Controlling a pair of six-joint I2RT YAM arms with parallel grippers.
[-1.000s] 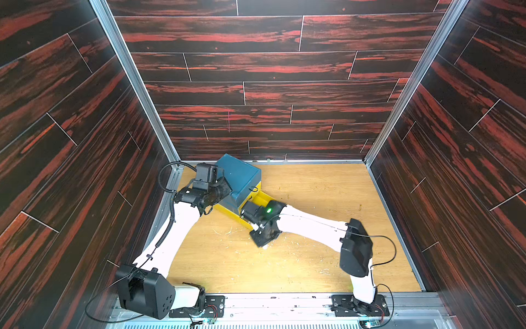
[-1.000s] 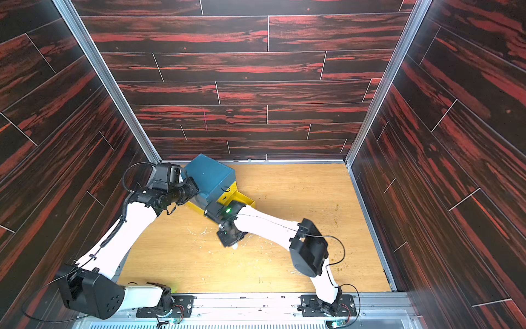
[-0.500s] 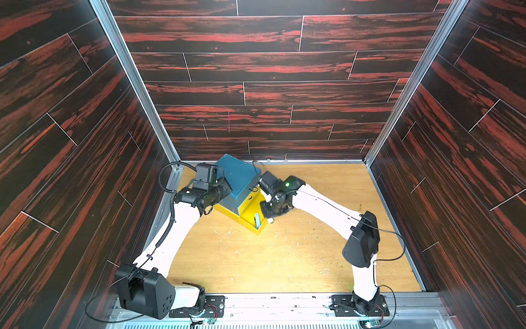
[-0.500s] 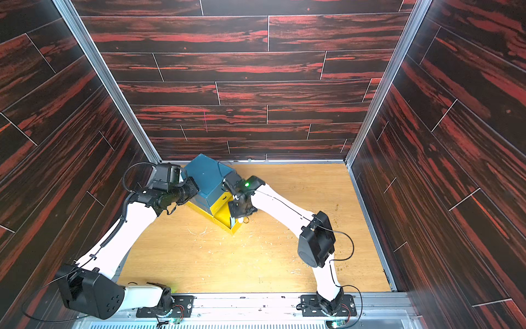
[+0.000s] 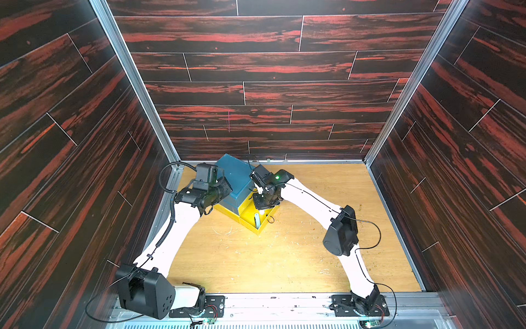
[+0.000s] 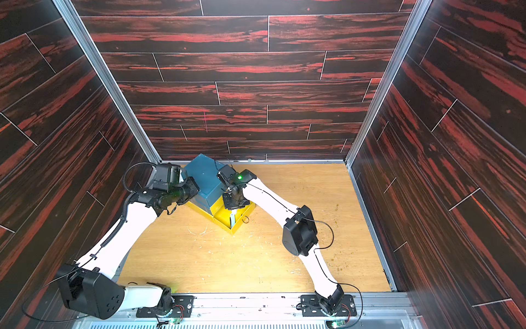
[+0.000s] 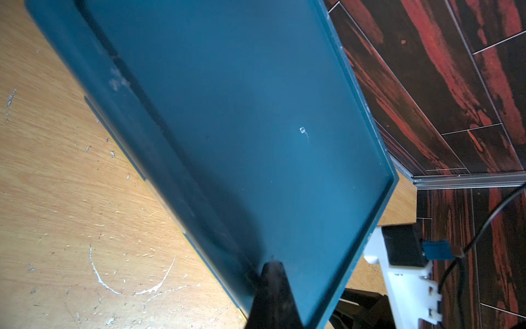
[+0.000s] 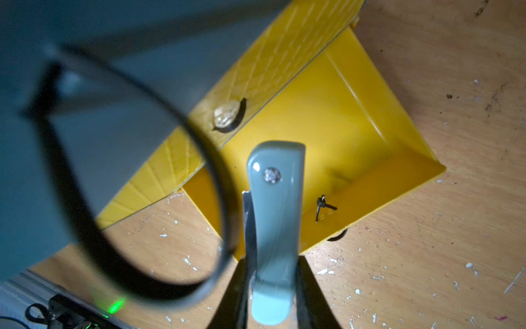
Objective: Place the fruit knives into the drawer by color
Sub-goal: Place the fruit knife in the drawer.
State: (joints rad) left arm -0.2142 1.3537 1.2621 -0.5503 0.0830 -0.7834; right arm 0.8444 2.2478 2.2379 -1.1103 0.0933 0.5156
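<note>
Grey-green knife (image 8: 273, 228) clamped in R pincer (image 8: 273, 287), tip hanging over the open yellow bottom drawer (image 8: 398, 182) of the chest (image 5: 236, 176). L pincer (image 7: 271, 284) closed, empty, tip resting on chest's teal top. Chest sits diagonal near far-left corner of desk (image 5: 256, 262).

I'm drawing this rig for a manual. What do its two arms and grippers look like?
Both arms have white tubular links and bulky black joint housings. The left arm carries a coiled black cable; the right arm a thin loose black cable and a green light near its wrist. The left gripper and right gripper have black tapered fingers.
</note>
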